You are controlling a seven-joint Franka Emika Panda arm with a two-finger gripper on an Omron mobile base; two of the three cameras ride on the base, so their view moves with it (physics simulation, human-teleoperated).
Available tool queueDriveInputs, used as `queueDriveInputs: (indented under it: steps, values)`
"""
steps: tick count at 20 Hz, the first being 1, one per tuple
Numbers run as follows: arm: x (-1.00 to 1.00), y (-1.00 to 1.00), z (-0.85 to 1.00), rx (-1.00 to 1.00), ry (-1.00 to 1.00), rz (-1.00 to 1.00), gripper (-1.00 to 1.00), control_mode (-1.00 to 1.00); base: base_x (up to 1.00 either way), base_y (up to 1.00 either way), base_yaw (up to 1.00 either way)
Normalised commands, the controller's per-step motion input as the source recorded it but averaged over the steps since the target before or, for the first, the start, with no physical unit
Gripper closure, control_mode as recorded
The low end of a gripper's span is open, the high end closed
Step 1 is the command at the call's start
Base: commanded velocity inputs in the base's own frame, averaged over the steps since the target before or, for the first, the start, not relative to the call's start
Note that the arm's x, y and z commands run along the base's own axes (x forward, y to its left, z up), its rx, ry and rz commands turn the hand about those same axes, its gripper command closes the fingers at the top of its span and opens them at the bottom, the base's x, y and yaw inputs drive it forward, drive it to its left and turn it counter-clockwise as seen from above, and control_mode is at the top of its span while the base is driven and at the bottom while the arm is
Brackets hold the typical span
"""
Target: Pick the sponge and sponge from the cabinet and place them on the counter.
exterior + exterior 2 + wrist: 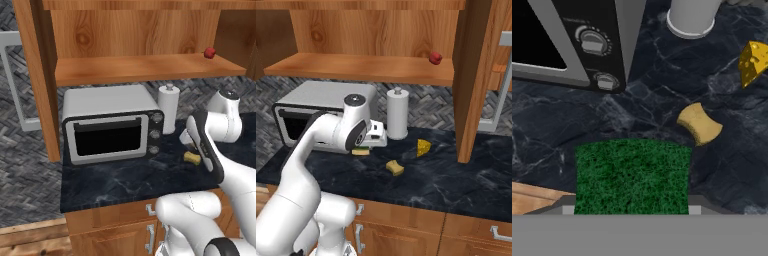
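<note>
A: Where are the two sponges?

B: One yellow sponge (394, 167) already lies on the counter (456, 185), in front of the paper roll (397, 114). The claw (367, 145) is closed on the green-top sponge (632, 176), low over the counter beside the microwave (112, 122).

A: So what's left?

B: I think only lowering it to the counter and letting go of it. The cabinet (145, 67) shelf holds just a red fruit (435, 58).

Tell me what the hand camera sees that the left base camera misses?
Hand view: the green-topped sponge up close and a cheese wedge. Left base view: the cabinet shelf with a small red fruit, and drawers below. Both: the microwave, paper towel roll, yellow sponge and dark counter.
</note>
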Motion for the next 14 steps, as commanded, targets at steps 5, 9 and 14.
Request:
queueDriveInputs:
  steps: [5, 9, 14]
  values:
    - [-0.12, 0.00, -0.37, 0.00, 0.00, 0.03, 1.00, -1.00, 0.00, 0.00, 0.00]
    - [-0.13, 0.00, -0.36, 0.00, 0.01, 0.02, 1.00, -1.00, 0.00, 0.00, 0.00]
    - [-0.08, 0.01, -0.37, 0.00, 0.01, 0.02, 1.00, -1.00, 0.00, 0.00, 0.00]
